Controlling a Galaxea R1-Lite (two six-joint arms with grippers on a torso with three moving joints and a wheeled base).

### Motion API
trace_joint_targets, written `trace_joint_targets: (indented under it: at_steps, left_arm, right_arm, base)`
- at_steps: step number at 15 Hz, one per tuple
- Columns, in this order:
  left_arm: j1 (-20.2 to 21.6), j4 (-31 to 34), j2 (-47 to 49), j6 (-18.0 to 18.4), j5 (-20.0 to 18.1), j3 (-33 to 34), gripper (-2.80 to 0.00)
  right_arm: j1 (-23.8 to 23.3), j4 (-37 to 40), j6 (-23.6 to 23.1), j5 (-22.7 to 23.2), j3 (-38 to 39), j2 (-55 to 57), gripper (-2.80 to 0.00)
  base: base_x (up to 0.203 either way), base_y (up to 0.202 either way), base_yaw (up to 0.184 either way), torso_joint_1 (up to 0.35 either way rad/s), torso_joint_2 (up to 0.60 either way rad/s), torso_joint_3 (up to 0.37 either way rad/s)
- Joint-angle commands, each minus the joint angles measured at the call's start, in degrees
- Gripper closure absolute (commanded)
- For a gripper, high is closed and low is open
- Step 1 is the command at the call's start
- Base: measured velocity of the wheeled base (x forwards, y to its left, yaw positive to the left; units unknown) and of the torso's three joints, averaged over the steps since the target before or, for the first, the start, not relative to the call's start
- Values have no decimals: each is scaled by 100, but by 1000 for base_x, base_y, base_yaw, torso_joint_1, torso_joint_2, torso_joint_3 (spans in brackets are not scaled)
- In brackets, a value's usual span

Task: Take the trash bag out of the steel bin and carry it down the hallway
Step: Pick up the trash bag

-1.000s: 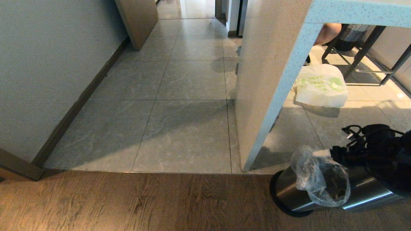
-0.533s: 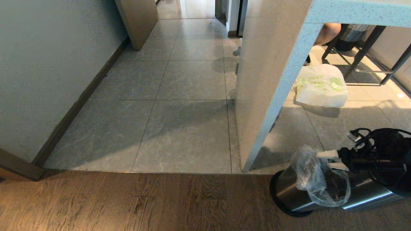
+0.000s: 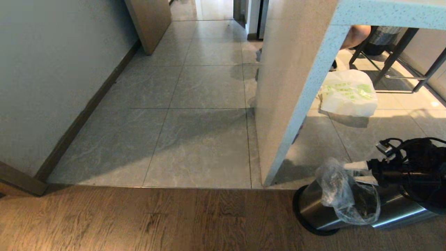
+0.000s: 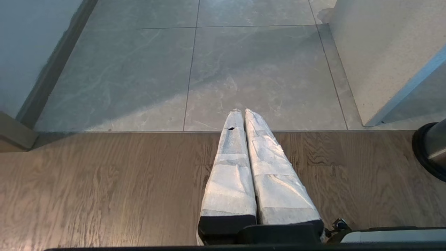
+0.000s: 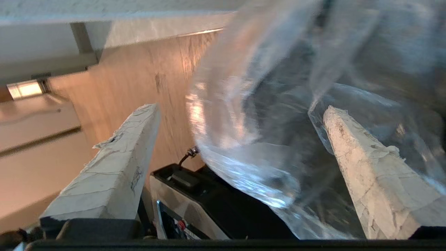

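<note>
Lower right of the head view: the steel bin point(image 3: 348, 209) stands on the wood floor point(image 3: 139, 223) just below the seam with the tiled floor, beside the foot of a pale speckled counter panel point(image 3: 292, 87). The trash bag point(image 3: 343, 191), clear and crinkled, sits in the bin with its loose collar bunched up above the rim, which offers film to pinch. The right gripper point(image 3: 357, 173) reaches in at a downward slant from the right edge, its taped fingers point(image 5: 369, 174) spread wide to either side of the bag's film in the right wrist view; nothing is grasped. The spread is probably set to take in a fold of the collar before clenching. The left gripper point(image 4: 243, 113) hangs parked over the wood floor, fingers pressed together and empty. Open room lies in the hallway point(image 3: 202, 87) at centre and upper centre, bounded by the wall's baseboard on the left and the counter panel's edge on the right. A white shopping bag point(image 3: 348, 93) lies under the counter, clear of that path.
</note>
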Motion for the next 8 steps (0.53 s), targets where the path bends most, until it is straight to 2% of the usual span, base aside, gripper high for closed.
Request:
trace_joint_targets:
  at_steps: [1, 3, 5, 8]
  left_arm:
    - [0, -1, 7, 0, 3, 9, 0]
    - [0, -1, 7, 0, 3, 0, 0]
    - [0, -1, 7, 0, 3, 2, 0]
    - [0, -1, 7, 0, 3, 0, 0]
  right_arm:
    - [95, -5, -10, 21, -2, -4, -280]
    - [190, -172, -19, -90, -20, 14, -280]
    - [293, -456, -19, -477, -57, 61, -280]
    - [340, -818, -24, -574, -134, 137, -280]
  base:
    - [0, 0, 0, 0, 0, 0]
    - [0, 0, 0, 0, 0, 0]
    - [0, 0, 0, 0, 0, 0]
    - [0, 0, 0, 0, 0, 0]
